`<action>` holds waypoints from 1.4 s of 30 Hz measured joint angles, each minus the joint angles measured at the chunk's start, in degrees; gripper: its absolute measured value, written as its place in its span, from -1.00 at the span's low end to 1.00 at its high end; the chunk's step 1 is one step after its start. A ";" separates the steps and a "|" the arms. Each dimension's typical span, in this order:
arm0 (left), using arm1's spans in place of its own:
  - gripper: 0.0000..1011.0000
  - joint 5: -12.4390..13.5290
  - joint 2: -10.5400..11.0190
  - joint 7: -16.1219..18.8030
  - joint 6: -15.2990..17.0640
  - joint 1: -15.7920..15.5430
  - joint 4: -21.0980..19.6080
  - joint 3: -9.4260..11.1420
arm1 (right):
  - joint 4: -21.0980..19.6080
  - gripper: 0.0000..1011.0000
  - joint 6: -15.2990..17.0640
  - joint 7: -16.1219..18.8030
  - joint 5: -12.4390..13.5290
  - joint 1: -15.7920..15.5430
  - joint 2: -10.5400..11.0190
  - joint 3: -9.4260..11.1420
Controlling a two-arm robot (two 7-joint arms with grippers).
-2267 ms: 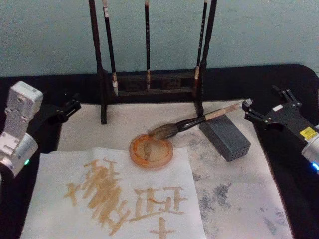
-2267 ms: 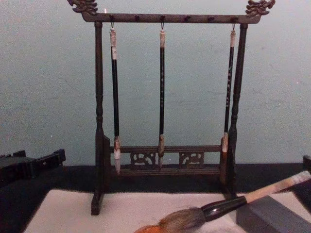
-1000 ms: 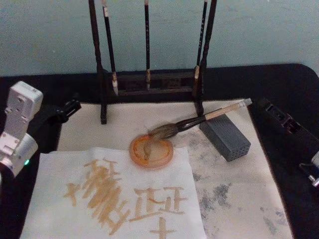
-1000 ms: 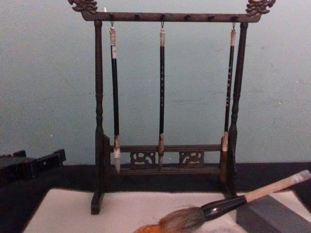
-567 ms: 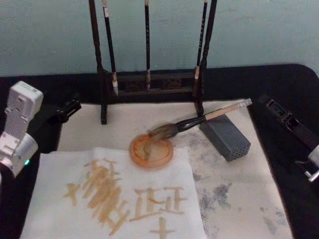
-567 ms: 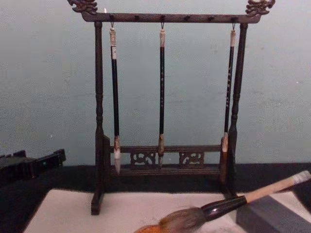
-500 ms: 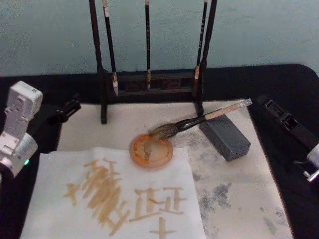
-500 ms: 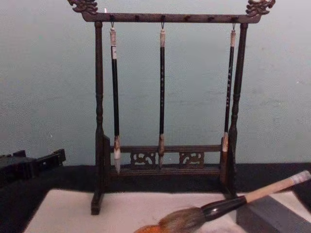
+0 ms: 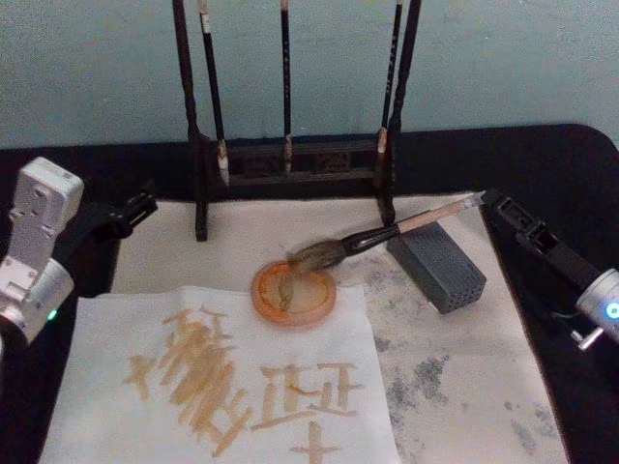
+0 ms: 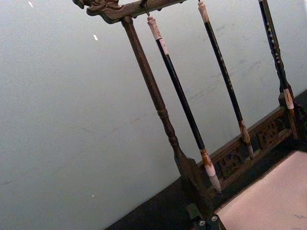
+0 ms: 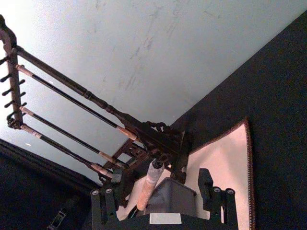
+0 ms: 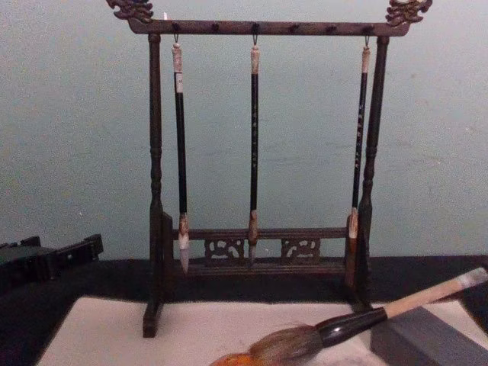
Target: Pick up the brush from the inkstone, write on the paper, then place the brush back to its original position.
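Step in hand: the pick-up, at the approach stage. The brush [image 9: 387,232] lies with its tuft over the orange inkstone [image 9: 266,302] and its handle propped on the grey block [image 9: 440,266]. The right gripper [image 9: 487,201] sits at the handle's white end, fingers [image 11: 103,203] spread either side. The left gripper [image 9: 131,213] is parked at the table's left edge, fully open. My reading of the next move: ease along the handle, pinch, lift toward the paper [image 9: 334,333].

The thick tan-handled calligraphy brush [image 9: 372,235] ends just ahead of the right gripper's [image 9: 490,202] spread fingers [image 11: 98,203], in line with their gap. Beyond the fingertips its handle crosses the grey rectangular block [image 9: 437,267]. Farther on, its tuft rests on the round orange inkstone dish [image 9: 294,295] at the white paper sheet's [image 9: 106,338] edge.
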 joint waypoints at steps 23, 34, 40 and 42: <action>0.98 0.00 0.00 0.00 0.00 0.00 0.00 0.00 | 9.63 0.98 -0.59 3.01 0.61 6.80 -2.26 -5.27; 0.98 0.00 0.00 0.00 0.00 0.00 0.00 0.00 | 11.59 0.98 -0.21 3.80 0.24 8.22 -3.29 -6.52; 0.98 0.01 0.00 0.00 0.00 0.00 0.00 0.00 | 11.97 0.98 0.05 4.08 -0.08 8.62 -3.67 -6.94; 0.98 0.00 0.00 0.00 0.00 0.00 0.00 0.00 | 12.03 0.98 0.14 4.08 -0.15 8.76 -3.74 -7.03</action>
